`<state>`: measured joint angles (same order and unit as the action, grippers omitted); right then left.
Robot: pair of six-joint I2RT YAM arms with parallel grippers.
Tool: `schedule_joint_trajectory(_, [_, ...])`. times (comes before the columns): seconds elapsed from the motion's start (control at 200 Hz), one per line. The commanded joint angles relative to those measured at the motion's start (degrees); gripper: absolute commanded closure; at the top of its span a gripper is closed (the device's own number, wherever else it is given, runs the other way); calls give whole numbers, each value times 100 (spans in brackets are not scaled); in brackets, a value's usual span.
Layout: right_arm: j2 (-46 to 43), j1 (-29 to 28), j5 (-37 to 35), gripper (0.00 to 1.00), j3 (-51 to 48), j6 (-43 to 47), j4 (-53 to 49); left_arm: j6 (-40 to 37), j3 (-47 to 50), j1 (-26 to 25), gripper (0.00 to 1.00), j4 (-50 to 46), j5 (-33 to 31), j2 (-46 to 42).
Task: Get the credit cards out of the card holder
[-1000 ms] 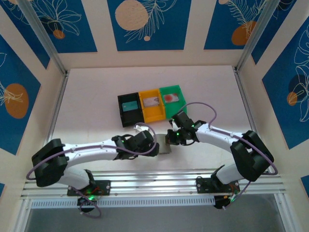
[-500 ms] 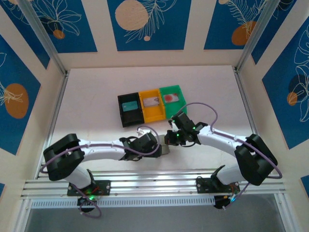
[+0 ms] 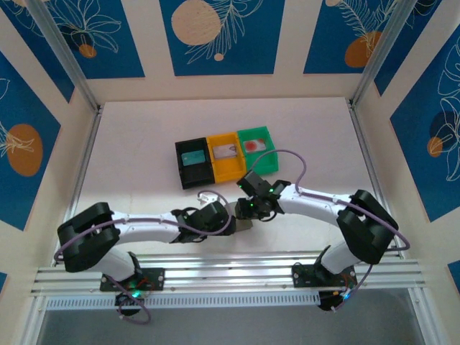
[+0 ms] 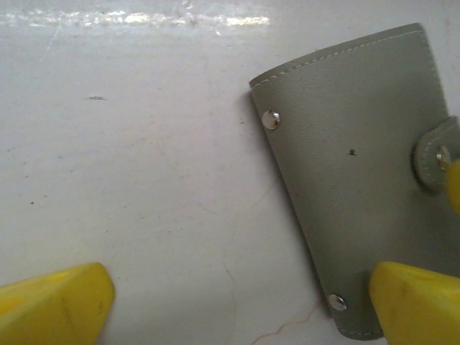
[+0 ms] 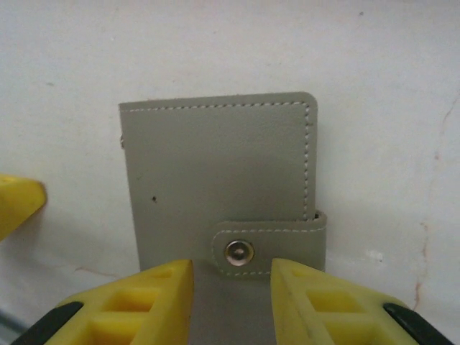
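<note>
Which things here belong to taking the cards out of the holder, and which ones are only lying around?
For the job: card holder, snapped shut; left hand and right hand, both open at it; red-dot card; greyish card.
Just lying about: black bin, orange bin, green bin, which hold cards; table.

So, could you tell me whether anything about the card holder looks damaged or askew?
Nothing stands out. The card holder lies flat on the table, snap closed, stitching intact; the only blemish is a tiny dark speck on its cover.
</note>
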<state>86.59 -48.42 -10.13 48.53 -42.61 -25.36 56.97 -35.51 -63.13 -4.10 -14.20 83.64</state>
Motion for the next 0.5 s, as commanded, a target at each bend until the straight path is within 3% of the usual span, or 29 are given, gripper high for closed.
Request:
schedule_joint_trajectory(0.0, [312, -200, -461, 65, 341, -222, -334, 233, 293, -41, 5, -18, 31, -110])
schedule_joint_trajectory(0.495, [819, -437, -806, 65, 431, -499, -482, 385, 589, -49, 6, 502, 250, 158])
